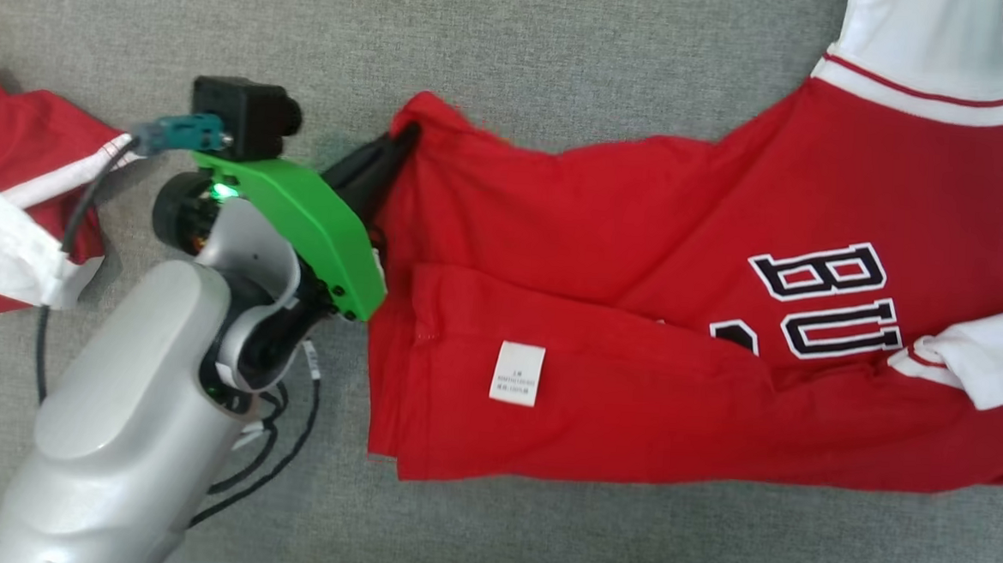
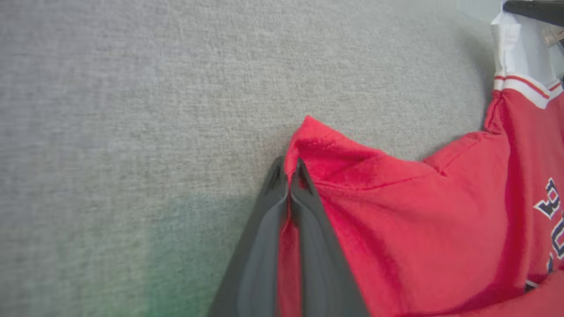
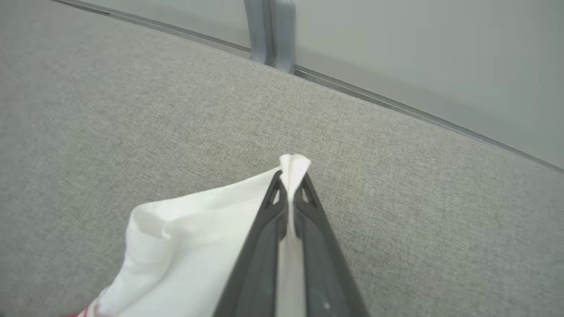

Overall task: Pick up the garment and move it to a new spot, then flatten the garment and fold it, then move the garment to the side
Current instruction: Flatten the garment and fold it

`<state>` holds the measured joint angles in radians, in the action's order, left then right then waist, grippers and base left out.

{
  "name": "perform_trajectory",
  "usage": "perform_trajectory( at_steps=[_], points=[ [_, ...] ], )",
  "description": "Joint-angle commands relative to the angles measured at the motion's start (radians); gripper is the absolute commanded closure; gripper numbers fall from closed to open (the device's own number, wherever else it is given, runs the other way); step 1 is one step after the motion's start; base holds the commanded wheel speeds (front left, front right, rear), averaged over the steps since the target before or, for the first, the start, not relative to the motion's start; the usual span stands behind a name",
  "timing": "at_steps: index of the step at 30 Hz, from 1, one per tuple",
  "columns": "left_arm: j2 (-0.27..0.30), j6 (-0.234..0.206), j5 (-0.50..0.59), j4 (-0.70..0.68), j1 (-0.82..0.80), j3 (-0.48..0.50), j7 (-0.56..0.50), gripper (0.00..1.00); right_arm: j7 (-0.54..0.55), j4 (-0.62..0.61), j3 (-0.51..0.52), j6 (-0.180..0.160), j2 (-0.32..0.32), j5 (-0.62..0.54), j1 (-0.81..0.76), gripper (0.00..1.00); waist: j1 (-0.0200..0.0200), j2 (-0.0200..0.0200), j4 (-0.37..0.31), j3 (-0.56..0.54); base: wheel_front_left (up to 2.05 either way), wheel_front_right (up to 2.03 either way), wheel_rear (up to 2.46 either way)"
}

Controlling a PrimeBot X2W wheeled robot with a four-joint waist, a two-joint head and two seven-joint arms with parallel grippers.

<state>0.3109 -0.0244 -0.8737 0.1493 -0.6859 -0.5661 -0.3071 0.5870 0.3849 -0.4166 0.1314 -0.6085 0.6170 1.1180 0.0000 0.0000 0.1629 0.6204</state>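
Left gripper (image 1: 401, 141) clamps a corner of the red garment (image 1: 624, 228), at eleven o'clock in the head view; right gripper (image 3: 291, 179) pinches its white fabric.

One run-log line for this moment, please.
step: grasp | left gripper: shut on jersey red corner | right gripper: shut on jersey white edge | jersey: lying on grey surface
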Motion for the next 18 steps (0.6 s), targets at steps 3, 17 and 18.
perform_trajectory(
  at_steps=[3,17,18],
  points=[
    [0.025,-0.018,-0.009,-0.009,0.014,0.028,0.017,1.0,-0.033,0.007,0.016,-0.001,-0.012,0.028,0.004,1.0,0.0,0.0,-0.016,-0.026,0.0,0.0,0.0],
    [0.062,-0.075,-0.027,-0.121,0.093,0.09,0.071,1.0,-0.236,-0.163,0.05,-0.001,-0.082,0.126,-0.179,1.0,0.0,0.0,-0.087,-0.105,0.0,0.0,0.0],
    [0.063,-0.079,-0.032,-0.139,0.111,0.094,0.076,1.0,-0.261,-0.186,0.06,-0.001,-0.087,0.137,-0.218,1.0,0.0,0.0,-0.094,-0.12,0.0,0.0,0.0]
  ],
)
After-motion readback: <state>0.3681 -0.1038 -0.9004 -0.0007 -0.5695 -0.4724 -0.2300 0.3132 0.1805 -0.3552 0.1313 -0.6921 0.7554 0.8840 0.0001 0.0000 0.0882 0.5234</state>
